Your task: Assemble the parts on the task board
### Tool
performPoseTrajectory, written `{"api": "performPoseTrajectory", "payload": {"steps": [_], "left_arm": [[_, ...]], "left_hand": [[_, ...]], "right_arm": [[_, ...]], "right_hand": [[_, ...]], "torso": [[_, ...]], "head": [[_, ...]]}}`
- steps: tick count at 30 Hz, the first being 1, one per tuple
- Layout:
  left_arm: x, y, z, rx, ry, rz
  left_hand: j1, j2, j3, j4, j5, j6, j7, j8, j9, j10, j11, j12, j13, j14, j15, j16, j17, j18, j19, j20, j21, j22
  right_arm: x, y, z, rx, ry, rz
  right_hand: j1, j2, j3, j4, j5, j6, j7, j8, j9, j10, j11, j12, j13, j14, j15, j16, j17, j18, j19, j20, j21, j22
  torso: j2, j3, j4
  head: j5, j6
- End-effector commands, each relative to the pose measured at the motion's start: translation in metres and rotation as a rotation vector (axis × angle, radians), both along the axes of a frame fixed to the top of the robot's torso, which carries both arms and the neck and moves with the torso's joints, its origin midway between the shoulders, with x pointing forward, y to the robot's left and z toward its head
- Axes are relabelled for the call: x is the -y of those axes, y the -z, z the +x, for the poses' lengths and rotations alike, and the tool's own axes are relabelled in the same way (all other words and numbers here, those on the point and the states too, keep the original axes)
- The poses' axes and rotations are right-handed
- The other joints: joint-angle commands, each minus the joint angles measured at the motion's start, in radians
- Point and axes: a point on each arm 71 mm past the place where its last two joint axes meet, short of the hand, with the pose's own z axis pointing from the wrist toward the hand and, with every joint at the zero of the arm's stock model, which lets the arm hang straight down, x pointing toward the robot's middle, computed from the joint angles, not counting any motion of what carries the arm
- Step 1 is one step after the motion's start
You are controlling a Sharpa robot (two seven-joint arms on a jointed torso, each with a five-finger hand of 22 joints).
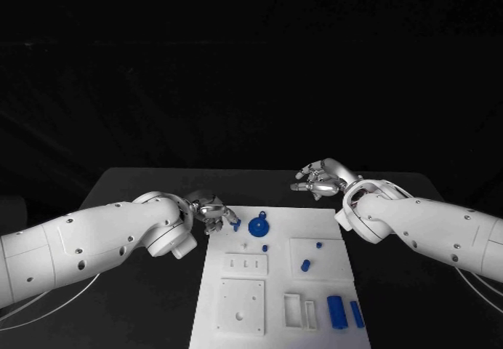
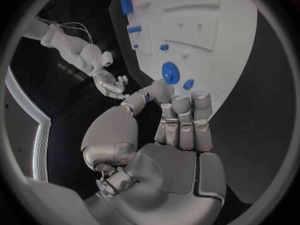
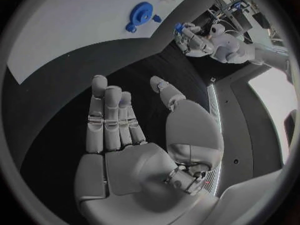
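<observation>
The white task board (image 1: 243, 320) lies in the middle of the table. A blue round disc (image 1: 260, 229) and a small blue piece (image 1: 236, 225) sit near its far left corner. My left hand (image 1: 213, 212) hovers at that corner, fingers closed on another small blue piece. My right hand (image 1: 323, 179) is above the black table beyond the board's far edge, fingers spread and empty (image 3: 119, 130). Short blue pegs (image 1: 305, 265) stand mid-board. Two blue cylinders (image 1: 336, 311) lie near the front right.
A raised white square block (image 1: 242, 305) and a small white frame (image 1: 294, 309) sit on the board's near half. Black table (image 1: 137, 182) surrounds the board on all sides. My left forearm (image 1: 94, 240) lies along the board's left side.
</observation>
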Motion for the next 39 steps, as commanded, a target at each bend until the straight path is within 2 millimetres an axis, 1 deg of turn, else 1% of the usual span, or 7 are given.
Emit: {"api": "performPoseTrajectory", "payload": {"steps": [1, 8, 12, 16, 28, 34, 39], "left_arm": [[0.002, 0.005, -0.009, 0.021, -0.003, 0.015], [0.008, 0.022, -0.028, -0.021, 0.036, 0.02], [0.009, 0.028, -0.035, -0.033, 0.042, 0.024], [0.011, 0.03, -0.039, -0.021, 0.052, 0.032], [0.024, 0.039, -0.046, -0.003, 0.098, 0.072], [0.028, 0.042, -0.047, 0.01, 0.114, 0.109], [0.031, 0.045, -0.048, 0.006, 0.14, 0.135]], "left_hand": [[0.01, -0.004, -0.004, 0.001, 0.007, 0.136, -0.084, -0.007, 0.268, -0.002, -0.005, 0.01, 0.005, 0.036, -0.046, 0.007, 0.002, 0.009, 0.01, -0.096, 0.009, 0.022], [0.007, -0.006, -0.004, 0.005, 0.008, 0.145, -0.087, -0.011, 0.273, -0.004, -0.008, 0.026, 0.014, 0.038, -0.049, 0.017, 0.004, 0.01, 0.011, -0.097, 0.019, 0.022], [0.007, -0.006, -0.004, 0.007, 0.003, 0.15, -0.088, -0.014, 0.275, -0.006, -0.01, 0.035, 0.018, 0.04, -0.051, 0.023, 0.006, 0.012, 0.013, -0.098, 0.025, 0.021], [0.006, -0.006, -0.004, 0.008, -0.001, 0.157, -0.09, -0.017, 0.278, -0.007, -0.012, 0.046, 0.023, 0.043, -0.053, 0.03, 0.007, 0.014, 0.015, -0.099, 0.032, 0.021], [0.003, -0.006, -0.006, 0.012, 0.0, 0.181, -0.099, -0.022, 0.291, -0.007, -0.02, 0.083, 0.037, 0.054, -0.062, 0.052, 0.01, 0.02, 0.022, -0.099, 0.057, 0.021], [-0.011, 0.015, -0.01, 0.023, -0.016, 0.195, -0.104, -0.023, 0.304, -0.008, -0.025, 0.111, 0.047, 0.06, -0.067, 0.072, 0.013, 0.025, 0.026, -0.1, 0.074, 0.021], [-0.023, 0.02, -0.01, 0.024, -0.039, 0.204, -0.109, -0.019, 0.317, -0.011, -0.031, 0.136, 0.055, 0.062, -0.073, 0.09, 0.016, 0.032, 0.028, -0.101, 0.091, 0.022]], "right_arm": [[0.005, -0.004, 0.006, -0.009, 0.014, 0.097], [0.013, -0.008, 0.017, -0.016, 0.074, 0.168], [0.016, -0.009, 0.019, -0.012, 0.082, 0.166], [0.017, -0.009, 0.021, -0.011, 0.09, 0.164], [0.013, -0.009, 0.022, -0.01, 0.082, 0.154], [0.011, -0.01, 0.021, -0.004, 0.07, 0.134], [0.009, -0.01, 0.02, -0.005, 0.068, 0.134]], "right_hand": [[0.001, 0.014, -0.001, -0.007, 0.011, -0.006, 0.002, 0.004, 0.001, -0.007, 0.0, -0.005, -0.012, -0.003, 0.002, -0.011, -0.004, 0.029, -0.003, 0.007, -0.009, -0.005], [-0.001, 0.025, -0.008, -0.014, 0.04, -0.007, 0.005, 0.004, 0.001, -0.022, 0.003, -0.016, -0.039, -0.012, 0.006, -0.032, -0.011, 0.029, -0.015, 0.017, -0.028, -0.013], [-0.005, 0.028, -0.013, -0.017, 0.048, -0.008, 0.007, 0.005, 0.001, -0.03, 0.005, -0.023, -0.057, -0.02, 0.008, -0.043, -0.012, 0.029, -0.023, 0.022, -0.039, -0.015], [-0.005, 0.029, -0.014, -0.018, 0.05, -0.008, 0.007, 0.005, 0.001, -0.032, 0.006, -0.024, -0.062, -0.022, 0.009, -0.045, -0.012, 0.029, -0.025, 0.024, -0.041, -0.016], [-0.008, 0.031, -0.018, -0.019, 0.058, -0.009, 0.01, 0.006, 0.0, -0.044, 0.008, -0.024, -0.08, -0.032, 0.012, -0.056, -0.013, 0.029, -0.037, 0.03, -0.054, -0.018], [-0.009, 0.032, -0.019, -0.02, 0.066, -0.01, 0.011, 0.006, -0.001, -0.05, 0.01, -0.023, -0.087, -0.036, 0.013, -0.06, -0.013, 0.029, -0.041, 0.033, -0.059, -0.018], [-0.01, 0.032, -0.019, -0.019, 0.069, -0.011, 0.011, 0.006, -0.001, -0.052, 0.01, -0.023, -0.091, -0.038, 0.014, -0.062, -0.013, 0.029, -0.043, 0.034, -0.062, -0.018]], "torso": [[0.0, 0.0014, 0.0013], [-0.001, -0.0015, 0.0021], [0.0, -0.0011, 0.0014], [0.0, -0.0019, 0.0032], [0.002, -0.0015, -0.0002], [0.002, -0.0013, 0.0001], [0.002, -0.0007, -0.0002]], "head": [[-0.002, -0.006], [0.004, -0.016], [0.004, -0.025], [0.008, -0.017], [0.004, -0.034], [0.0, -0.043], [0.0, -0.049]]}}
